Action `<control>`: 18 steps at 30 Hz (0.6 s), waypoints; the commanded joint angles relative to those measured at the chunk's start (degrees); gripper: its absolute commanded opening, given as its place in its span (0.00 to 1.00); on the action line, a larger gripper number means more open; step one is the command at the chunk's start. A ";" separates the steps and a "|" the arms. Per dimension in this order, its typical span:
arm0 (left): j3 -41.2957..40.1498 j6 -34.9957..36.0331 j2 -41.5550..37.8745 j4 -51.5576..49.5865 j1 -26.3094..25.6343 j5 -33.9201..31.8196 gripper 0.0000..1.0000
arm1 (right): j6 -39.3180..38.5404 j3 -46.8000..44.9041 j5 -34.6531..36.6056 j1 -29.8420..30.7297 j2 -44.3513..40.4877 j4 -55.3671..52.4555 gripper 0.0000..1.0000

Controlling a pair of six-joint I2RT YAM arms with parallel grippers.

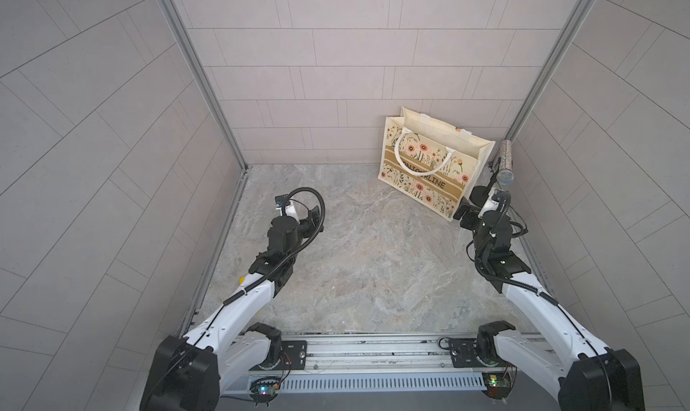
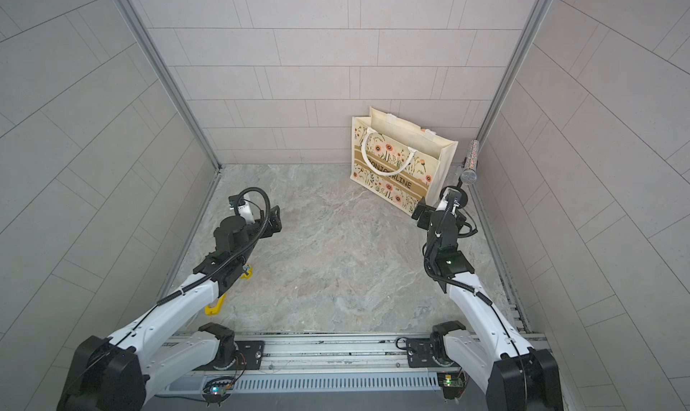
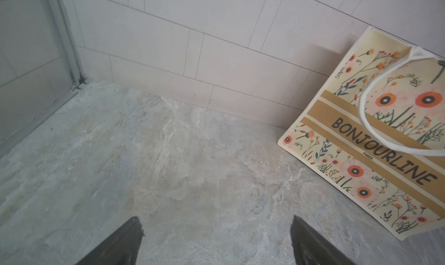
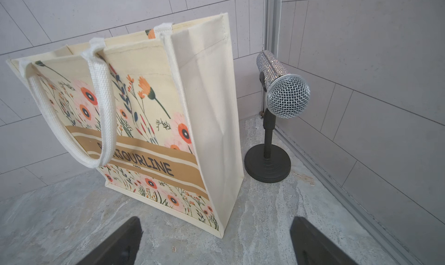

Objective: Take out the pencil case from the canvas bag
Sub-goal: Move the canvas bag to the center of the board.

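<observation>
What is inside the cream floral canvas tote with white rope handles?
Only bare cream lining shows at the tote mouth; its walls hide everything deeper. No pencil case is visible.

You have a glittery silver microphone on a black round-based stand at the right of the frame, in the corner of the marbled bench. In a top view, a yellow item shows only partly at lower left.

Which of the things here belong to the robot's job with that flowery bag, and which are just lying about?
Part of the job: canvas bag, standing by the back wall; left tool and right tool, both open, empty; pencil case, not in view.
Just lying about: glittery microphone on its black stand beside the bag; yellow piece partly hidden by the left arm.
</observation>
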 commanded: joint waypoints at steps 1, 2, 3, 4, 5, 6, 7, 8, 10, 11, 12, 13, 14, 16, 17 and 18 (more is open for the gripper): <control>3.64 -10.19 -1.33 -12.58 1.11 -6.05 1.00 | 6.48 3.73 -1.70 -0.23 0.29 -6.47 1.00; 4.28 -11.39 -1.43 -14.36 1.23 -7.30 1.00 | 7.97 3.99 -1.80 -0.26 0.49 -6.72 1.00; 4.62 -12.62 -1.55 -15.26 1.26 -8.20 1.00 | 8.68 4.04 -2.00 -0.30 0.57 -6.35 1.00; 4.83 -13.72 -1.53 -15.86 1.38 -8.12 1.00 | 8.74 4.20 -3.43 -0.39 0.65 -6.32 1.00; 4.87 -14.95 -1.40 -16.12 1.41 -7.62 1.00 | 7.38 4.15 -6.13 -0.40 1.06 -5.28 0.99; 4.82 -16.24 -1.23 -16.13 1.39 -6.78 1.00 | 6.56 3.69 -8.39 -0.52 1.42 -3.95 0.96; 4.86 -17.27 -0.80 -16.26 1.40 -5.77 1.00 | 6.37 2.92 -10.28 -0.69 1.68 -2.12 0.93; 5.19 -19.30 0.09 -16.85 1.37 -4.92 1.00 | 7.28 2.39 -10.90 -0.95 1.98 -1.14 0.91; 6.80 -20.33 2.02 -18.69 1.34 -2.18 1.00 | 9.71 2.28 -9.98 -1.60 2.59 -1.38 0.88; 7.82 -20.62 3.06 -19.96 1.39 -1.44 1.00 | 11.06 2.41 -9.71 -2.46 2.99 -1.24 0.87; 8.39 -21.21 3.74 -20.93 1.40 -0.65 1.00 | 11.96 2.73 -10.09 -3.43 3.30 -1.20 0.87; 8.79 -21.54 4.24 -21.22 1.24 0.40 1.00 | 12.94 3.51 -10.53 -4.51 3.92 -1.79 0.87; 9.06 -21.90 4.52 -21.26 1.24 1.27 1.00 | 13.66 4.61 -11.03 -5.57 4.70 -2.68 0.87; 9.45 -22.67 4.74 -21.35 0.74 2.32 1.00 | 14.19 7.15 -14.04 -7.93 6.46 -4.43 0.87; 9.80 -22.69 4.91 -21.04 0.15 2.69 1.00 | 14.53 8.39 -15.89 -9.39 7.38 -4.87 0.87; 10.15 -22.60 5.28 -21.05 -0.71 2.44 1.00 | 15.19 9.17 -17.54 -10.78 8.21 -4.82 0.87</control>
